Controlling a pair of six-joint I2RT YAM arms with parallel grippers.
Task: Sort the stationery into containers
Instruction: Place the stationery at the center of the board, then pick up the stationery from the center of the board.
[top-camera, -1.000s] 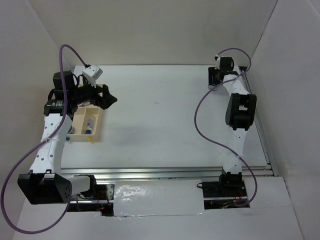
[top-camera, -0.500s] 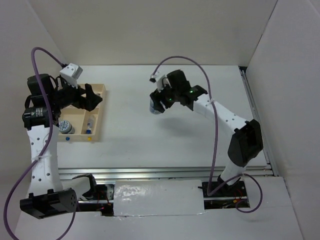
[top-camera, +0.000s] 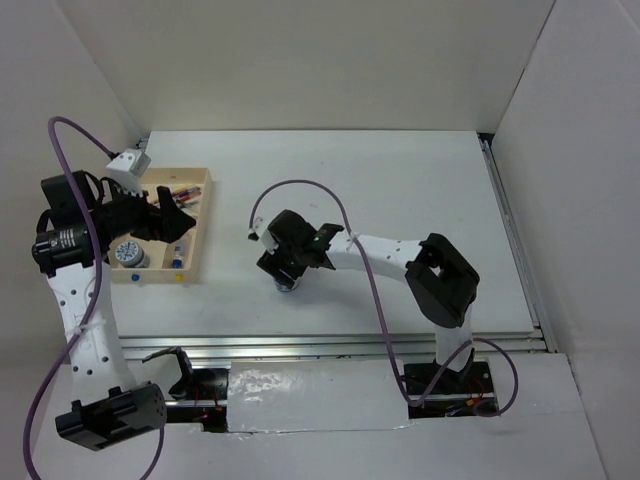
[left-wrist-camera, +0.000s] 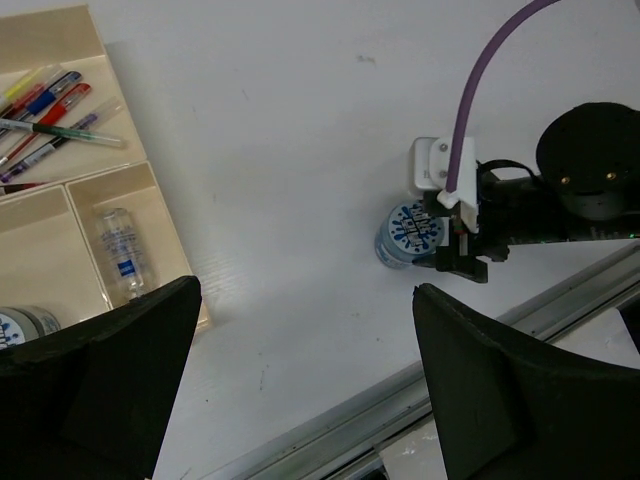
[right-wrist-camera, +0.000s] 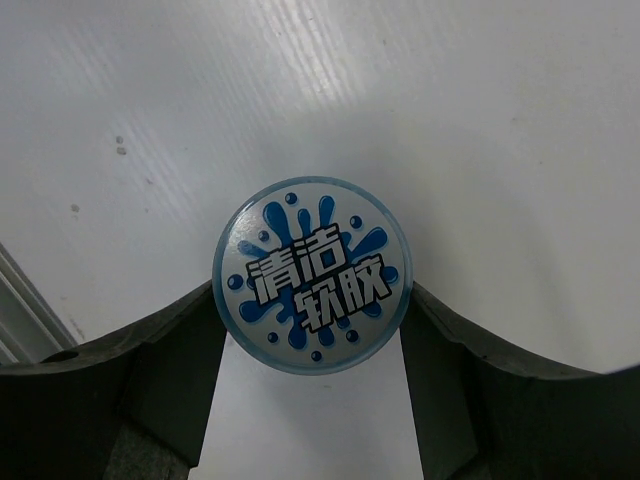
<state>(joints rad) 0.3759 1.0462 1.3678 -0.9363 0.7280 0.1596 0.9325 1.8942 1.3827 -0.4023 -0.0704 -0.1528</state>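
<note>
My right gripper (top-camera: 288, 272) is shut on a round blue-and-white patterned tub (right-wrist-camera: 312, 275), a finger against each side of it, low over the white table near the front centre. The tub also shows in the left wrist view (left-wrist-camera: 408, 232). My left gripper (top-camera: 172, 213) is open wide and empty, held above the light-wood tray (top-camera: 205, 218). In the tray (left-wrist-camera: 92, 182) lie several pens (left-wrist-camera: 50, 110) in the far compartment, a tiny clear bottle (left-wrist-camera: 120, 252) in a near one, and another tub (left-wrist-camera: 18, 325) beside it.
A metal rail (top-camera: 330, 345) runs along the table's near edge, just in front of the right gripper. White walls close in the left, back and right sides. The tray sits at the left edge of the table.
My right arm swung from the back centre toward the front centre and came down with the tub in its fingers. My left gripper drew back left, uncovering more of the tray.
</note>
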